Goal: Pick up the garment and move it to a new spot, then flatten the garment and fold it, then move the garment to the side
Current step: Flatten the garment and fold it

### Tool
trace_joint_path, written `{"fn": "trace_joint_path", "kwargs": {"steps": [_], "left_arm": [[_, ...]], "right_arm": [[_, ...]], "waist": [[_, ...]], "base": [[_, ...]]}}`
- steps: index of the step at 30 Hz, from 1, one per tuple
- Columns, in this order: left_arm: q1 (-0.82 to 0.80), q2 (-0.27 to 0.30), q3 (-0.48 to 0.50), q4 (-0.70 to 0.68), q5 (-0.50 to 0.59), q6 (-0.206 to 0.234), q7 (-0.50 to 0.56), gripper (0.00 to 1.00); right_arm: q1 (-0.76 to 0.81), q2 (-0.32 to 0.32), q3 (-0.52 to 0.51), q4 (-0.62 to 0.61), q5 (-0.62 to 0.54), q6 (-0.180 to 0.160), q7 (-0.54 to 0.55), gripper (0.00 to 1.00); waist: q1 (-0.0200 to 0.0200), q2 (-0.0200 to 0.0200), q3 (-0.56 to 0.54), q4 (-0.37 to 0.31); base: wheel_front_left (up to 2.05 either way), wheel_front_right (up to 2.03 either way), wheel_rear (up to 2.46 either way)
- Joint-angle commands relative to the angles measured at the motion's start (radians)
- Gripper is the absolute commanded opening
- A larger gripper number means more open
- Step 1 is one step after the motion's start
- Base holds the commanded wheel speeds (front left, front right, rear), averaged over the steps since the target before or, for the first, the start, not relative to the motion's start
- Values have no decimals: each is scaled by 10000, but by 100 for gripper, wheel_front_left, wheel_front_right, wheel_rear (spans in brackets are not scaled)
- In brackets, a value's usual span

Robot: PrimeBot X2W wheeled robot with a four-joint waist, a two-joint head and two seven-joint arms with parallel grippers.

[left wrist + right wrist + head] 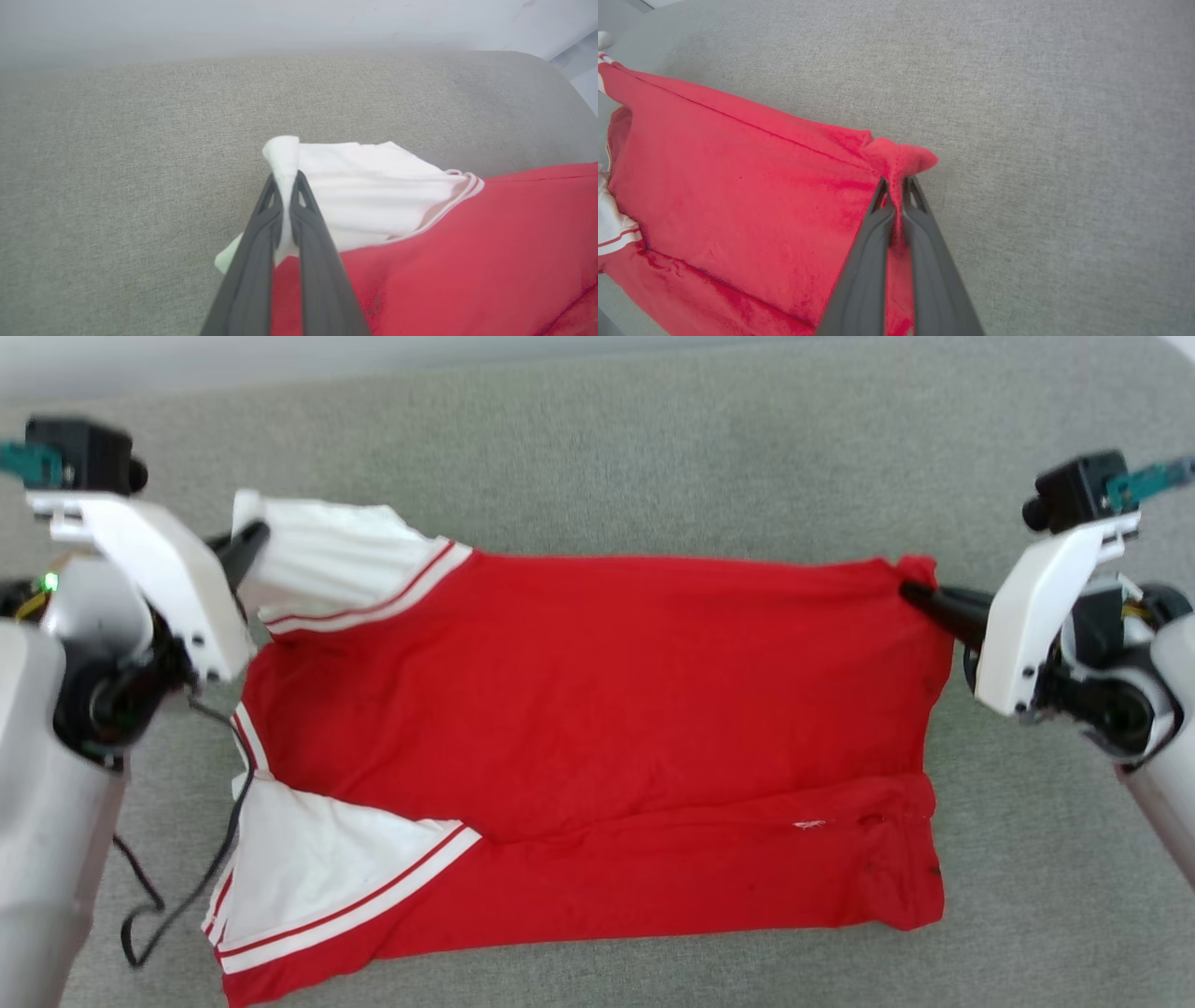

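Note:
The garment (597, 709), a bright red T-shirt with white red-striped sleeves, lies spread across the grey surface, its collar end at the left and its hem at the right. My left gripper (254, 537) is shut on the far white sleeve (364, 186), the cloth pinched between its dark fingers (268, 224). At the far right corner my right gripper (910, 590) is shut on a bunched red hem corner (901, 161). The near white sleeve (317, 868) lies flat at the lower left. A near strip of the red body is folded over along the front.
A grey fabric surface (653, 448) carries the shirt, with bare room behind it and to the right (1064, 163). A thin black cable (187, 896) hangs from my left arm beside the near sleeve. A pale wall (280, 23) rises behind the surface.

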Motion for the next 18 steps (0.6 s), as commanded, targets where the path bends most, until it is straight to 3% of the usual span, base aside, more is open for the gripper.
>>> {"fn": "trace_joint_path", "kwargs": {"steps": [1,8,18], "left_arm": [[549,127,136,-213,-110,95,-208,0],[3093,344,652,-1484,-536,613,-999,0],[5998,-296,1091,-2132,-1349,1214,-1853,0]], "right_arm": [[376,-151,16,-128,-50,-5,-265,0],[1814,-197,113,-564,66,-5,-1125,0],[3301,116,358,-484,295,-5,-2433,0]], "waist": [[0,0,-443,20],[0,0,-1062,3],[0,0,-1057,-57]], "base": [[0,0,0],[0,0,0],[0,0,0]]}}
